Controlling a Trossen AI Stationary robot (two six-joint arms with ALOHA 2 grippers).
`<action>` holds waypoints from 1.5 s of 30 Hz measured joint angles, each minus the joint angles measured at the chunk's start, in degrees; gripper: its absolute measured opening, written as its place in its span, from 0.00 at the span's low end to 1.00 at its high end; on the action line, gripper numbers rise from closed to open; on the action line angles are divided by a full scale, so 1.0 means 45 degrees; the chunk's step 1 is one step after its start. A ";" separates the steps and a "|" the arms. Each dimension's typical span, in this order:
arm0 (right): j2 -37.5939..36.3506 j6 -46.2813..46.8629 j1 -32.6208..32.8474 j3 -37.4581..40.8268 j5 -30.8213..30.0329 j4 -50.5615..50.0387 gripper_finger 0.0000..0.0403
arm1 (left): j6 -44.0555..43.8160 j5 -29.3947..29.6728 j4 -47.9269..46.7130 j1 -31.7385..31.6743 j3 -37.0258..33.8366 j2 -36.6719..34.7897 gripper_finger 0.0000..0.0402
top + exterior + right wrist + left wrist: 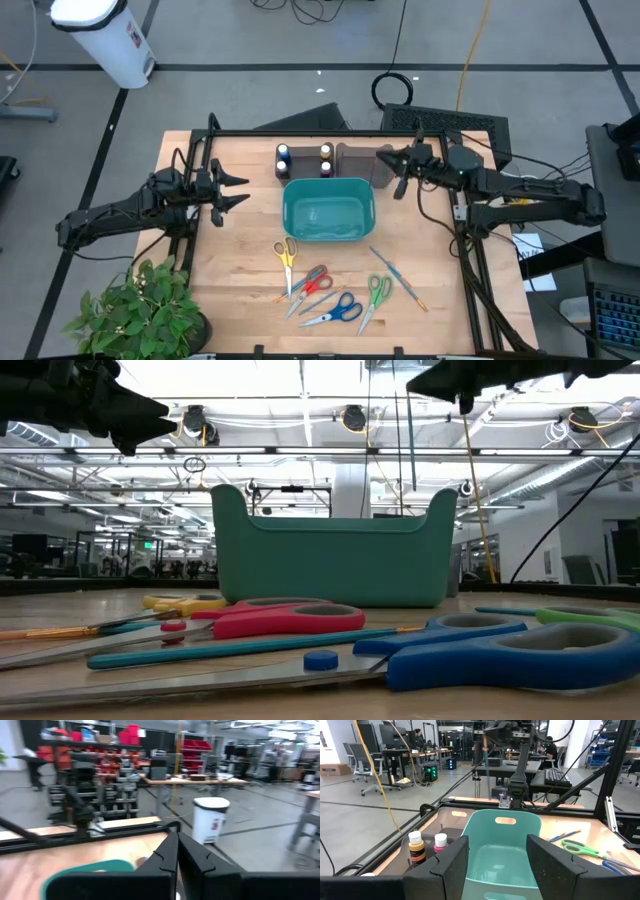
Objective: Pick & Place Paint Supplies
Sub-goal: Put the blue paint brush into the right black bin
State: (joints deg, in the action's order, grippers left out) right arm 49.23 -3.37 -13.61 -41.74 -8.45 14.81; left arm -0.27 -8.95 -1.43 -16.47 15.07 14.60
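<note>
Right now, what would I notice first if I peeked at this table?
Probably the big teal bin in the middle of the wooden table. In front of it lie bright scissors and thin paintbrushes, and tiny paint bottles stand behind it. The left gripper hangs open beside the bin.

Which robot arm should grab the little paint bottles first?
Probably the left gripper: it hangs close to the paint bottles behind the teal bin. The right gripper is farther off.

Both arms dark, slender, multi-jointed, with black cables alongside; left gripper (pixel 237 189) and right gripper (pixel 399 172) end in pointed, flat-faced dark fingers (pixel 555 865)
</note>
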 joint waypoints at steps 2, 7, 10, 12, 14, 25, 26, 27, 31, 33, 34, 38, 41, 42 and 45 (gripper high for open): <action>0.0000 -0.0090 -0.0478 0.0000 0.0036 -0.0006 0.00 | 0.0000 0.0000 -0.0003 0.0005 0.0000 0.0003 0.52; 0.0008 -0.0127 -0.1737 0.0000 0.0992 -0.0015 0.00 | 0.0000 0.0000 0.0000 0.0000 0.0000 0.0003 0.52; 0.0113 -0.0168 -0.2443 0.0000 0.1338 -0.0122 0.00 | 0.0000 0.0000 0.0000 0.0000 0.0000 0.0003 0.52; 0.0277 -0.0253 -0.2916 0.0000 0.1640 -0.0241 0.00 | 0.0000 0.0004 0.0000 0.0003 0.0000 0.0002 0.52; 0.0514 -0.0464 -0.3389 0.0000 0.2105 -0.0418 0.00 | 0.0000 0.0000 -0.0003 0.0005 0.0000 0.0003 0.52; 0.2763 -0.1619 -0.4986 0.0000 0.2609 -0.1050 0.00 | 0.0000 0.0000 0.0000 0.0001 0.0000 -0.0002 0.52; 0.2955 -0.1690 -0.5002 0.0000 0.2609 -0.1053 0.00 | 0.0000 0.0003 -0.0004 0.0005 0.0000 0.0003 0.52; 0.3128 -0.1747 -0.5023 0.0000 0.2609 -0.1047 0.00 | 0.0000 0.0000 -0.0003 0.0005 0.0000 -0.0001 0.52; 0.3729 -0.1795 -0.5056 0.0000 0.2608 -0.1066 0.00 | 0.0000 0.0000 0.0000 0.0000 0.0000 0.0003 0.52; 0.3993 -0.1837 -0.5056 0.0000 0.2599 -0.1114 0.00 | 0.0000 0.0001 0.0000 0.0005 0.0000 0.0000 0.52; 0.4095 -0.1837 -0.5056 0.0000 0.2599 -0.1120 0.00 | 0.0000 0.0000 0.0000 0.0000 0.0000 0.0000 0.52; 0.4495 -0.1783 -0.5056 0.0000 0.2594 -0.1123 0.00 | 0.0000 0.0004 0.0000 0.0001 0.0000 0.0003 0.52; 0.4753 -0.1764 -0.5054 0.0000 0.2585 -0.1139 0.00 | 0.0000 0.0000 0.0000 0.0000 0.0000 0.0003 0.52; 0.4827 -0.1753 -0.5056 0.0000 0.2585 -0.1166 0.00 | 0.0000 0.0000 0.0000 0.0005 0.0000 0.0003 0.52; 0.5016 -0.1744 -0.5051 0.0000 0.2579 -0.1254 0.00 | 0.0000 0.0000 0.0000 0.0002 0.0000 -0.0002 0.52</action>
State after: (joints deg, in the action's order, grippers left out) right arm 71.81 -11.22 -36.34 -41.74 3.16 9.17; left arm -0.27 -8.95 -1.43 -16.46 15.07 14.59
